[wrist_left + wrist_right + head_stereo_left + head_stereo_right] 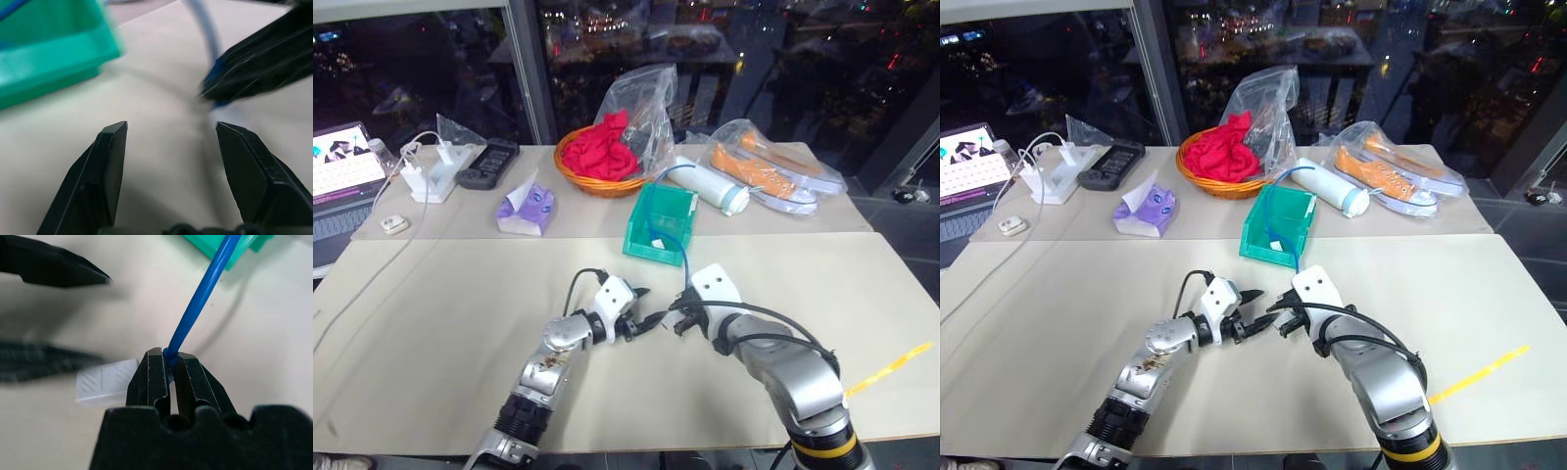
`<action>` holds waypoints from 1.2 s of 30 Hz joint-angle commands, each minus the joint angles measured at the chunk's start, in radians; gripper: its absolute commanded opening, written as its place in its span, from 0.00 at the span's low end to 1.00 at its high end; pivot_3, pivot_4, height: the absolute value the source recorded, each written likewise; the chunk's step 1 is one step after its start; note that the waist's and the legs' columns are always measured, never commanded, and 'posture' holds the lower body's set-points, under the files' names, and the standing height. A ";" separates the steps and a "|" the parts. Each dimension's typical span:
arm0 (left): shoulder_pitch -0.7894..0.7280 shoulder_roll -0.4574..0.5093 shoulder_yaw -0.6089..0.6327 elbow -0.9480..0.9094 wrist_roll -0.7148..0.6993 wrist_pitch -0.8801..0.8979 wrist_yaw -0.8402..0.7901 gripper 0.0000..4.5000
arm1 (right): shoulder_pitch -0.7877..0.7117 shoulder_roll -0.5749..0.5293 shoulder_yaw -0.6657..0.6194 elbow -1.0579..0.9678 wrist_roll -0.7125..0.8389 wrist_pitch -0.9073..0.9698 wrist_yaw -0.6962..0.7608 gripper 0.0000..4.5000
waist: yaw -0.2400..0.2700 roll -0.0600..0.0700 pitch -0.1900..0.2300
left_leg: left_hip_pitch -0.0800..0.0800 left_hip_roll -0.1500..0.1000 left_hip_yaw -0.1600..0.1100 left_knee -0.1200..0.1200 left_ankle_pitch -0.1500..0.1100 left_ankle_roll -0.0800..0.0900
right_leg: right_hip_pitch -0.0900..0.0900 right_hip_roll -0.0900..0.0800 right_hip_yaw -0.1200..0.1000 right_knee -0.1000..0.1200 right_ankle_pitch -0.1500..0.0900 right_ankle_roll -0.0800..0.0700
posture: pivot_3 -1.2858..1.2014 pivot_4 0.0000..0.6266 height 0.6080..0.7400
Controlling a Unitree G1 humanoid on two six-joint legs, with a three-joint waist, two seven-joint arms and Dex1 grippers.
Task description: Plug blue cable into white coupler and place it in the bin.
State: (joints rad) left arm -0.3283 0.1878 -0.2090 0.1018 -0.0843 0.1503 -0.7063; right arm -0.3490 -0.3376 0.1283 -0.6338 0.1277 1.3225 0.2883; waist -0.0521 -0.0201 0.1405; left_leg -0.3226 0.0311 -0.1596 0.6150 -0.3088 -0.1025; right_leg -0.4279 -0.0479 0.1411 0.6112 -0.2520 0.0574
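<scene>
Right tool (171, 363) pinched shut on blue cable (203, 293) just behind its plug, white coupler (105, 386) at nine o'clock of the tips. Left tool (168, 147) spread wide, empty. Cable light and floppy, trailing toward bin (662, 223) at twelve o'clock; best gripped near the plug.

The left gripper (46, 308) is blurred in the right wrist view; the coupler (107, 387) sits half hidden behind the right gripper (170, 363).
</scene>
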 commanded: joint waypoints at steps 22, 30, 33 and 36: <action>0.092 0.022 0.021 -0.169 -0.060 0.072 0.046 0.69 | -0.707 0.336 -0.755 0.306 0.290 0.081 -0.033 0.00 | 0.003 0.012 0.027 | -0.021 -0.019 0.001 0.021 -0.003 0.005 | -0.016 -0.032 -0.036 0.017 0.005 0.005 | 0.52 0.24 0.87; 0.104 0.033 0.037 -0.231 -0.066 0.097 0.063 0.70 | -0.664 0.277 -0.626 0.489 0.244 -0.166 -0.107 0.59 | -0.009 0.012 0.027 | -0.023 -0.019 0.001 0.028 -0.003 0.006 | -0.016 -0.033 -0.036 0.018 0.005 0.005 | 0.52 0.24 0.87; 0.108 0.050 0.059 -0.267 -0.072 0.114 0.076 0.70 | -0.657 0.249 -0.628 0.476 0.285 -0.142 -0.099 0.82 | -0.017 0.012 0.027 | -0.024 -0.019 0.001 0.029 -0.003 0.006 | -0.017 -0.033 -0.036 0.021 0.005 0.005 | 0.52 0.24 0.87; 0.111 0.076 0.086 -0.319 -0.089 0.142 0.084 0.70 | -0.637 0.197 -0.629 0.460 0.321 -0.119 -0.087 0.99 | -0.019 0.012 0.027 | -0.024 -0.019 0.001 0.030 -0.003 0.006 | -0.017 -0.033 -0.037 0.021 0.005 0.005 | 0.52 0.24 0.87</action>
State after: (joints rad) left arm -0.2238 0.2483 -0.1540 -0.1499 -0.1524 0.2769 -0.6317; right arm -0.9898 -0.1116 -0.4996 -0.1198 0.4081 1.1941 0.1810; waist -0.0715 -0.0081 0.1679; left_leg -0.3471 0.0126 -0.1591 0.6447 -0.3116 -0.0965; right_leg -0.4445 -0.0804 0.1046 0.6319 -0.2467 0.0626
